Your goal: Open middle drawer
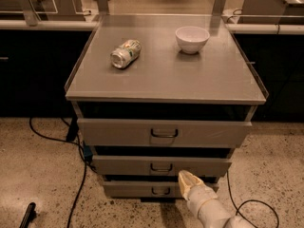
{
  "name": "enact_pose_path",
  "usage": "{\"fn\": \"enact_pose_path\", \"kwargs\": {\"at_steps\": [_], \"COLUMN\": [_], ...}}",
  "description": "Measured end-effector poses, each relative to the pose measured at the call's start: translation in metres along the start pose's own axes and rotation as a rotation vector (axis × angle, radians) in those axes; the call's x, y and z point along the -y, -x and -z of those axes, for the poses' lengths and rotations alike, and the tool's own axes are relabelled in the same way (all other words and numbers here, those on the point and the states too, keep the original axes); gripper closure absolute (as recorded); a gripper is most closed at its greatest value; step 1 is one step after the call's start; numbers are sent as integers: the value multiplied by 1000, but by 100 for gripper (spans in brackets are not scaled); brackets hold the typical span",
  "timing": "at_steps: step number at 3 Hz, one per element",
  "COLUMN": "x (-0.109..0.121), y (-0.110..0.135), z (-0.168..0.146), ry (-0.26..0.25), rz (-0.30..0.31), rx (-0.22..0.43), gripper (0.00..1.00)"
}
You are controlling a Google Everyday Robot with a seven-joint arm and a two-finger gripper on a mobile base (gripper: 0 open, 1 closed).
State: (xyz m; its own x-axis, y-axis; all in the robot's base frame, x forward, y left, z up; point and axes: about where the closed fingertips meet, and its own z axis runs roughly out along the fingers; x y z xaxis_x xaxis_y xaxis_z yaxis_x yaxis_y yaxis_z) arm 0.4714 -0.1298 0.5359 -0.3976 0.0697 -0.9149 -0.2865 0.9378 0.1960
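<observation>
A grey three-drawer cabinet fills the middle of the camera view. The middle drawer point(123, 165) has a grey front with a small dark pull handle point(161, 167) and stands slightly out of the cabinet. My gripper point(186, 179) comes in from the lower right on a pale arm. Its tip lies just below and to the right of the middle drawer's handle, in front of the gap between the middle and bottom drawers.
The top drawer point(114, 132) is tallest and the bottom drawer point(128, 190) shortest. A crushed can point(125, 54) and a white bowl point(192, 39) rest on the cabinet top point(190, 80). Black cables point(80, 175) run along the speckled floor at the left.
</observation>
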Motion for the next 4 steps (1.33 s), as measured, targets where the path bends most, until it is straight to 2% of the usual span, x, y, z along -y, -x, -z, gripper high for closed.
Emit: {"fn": "enact_pose_path", "kwargs": {"at_steps": [1, 2, 3, 4], "x": [8, 32, 35, 44], "y": [-21, -8, -7, -4], "z": [-21, -70, -72, -77], "ry": [-42, -89, -93, -125], "rz": [-28, -34, -34, -29], "rx": [-17, 26, 29, 48], "gripper": [100, 100, 100, 100]}}
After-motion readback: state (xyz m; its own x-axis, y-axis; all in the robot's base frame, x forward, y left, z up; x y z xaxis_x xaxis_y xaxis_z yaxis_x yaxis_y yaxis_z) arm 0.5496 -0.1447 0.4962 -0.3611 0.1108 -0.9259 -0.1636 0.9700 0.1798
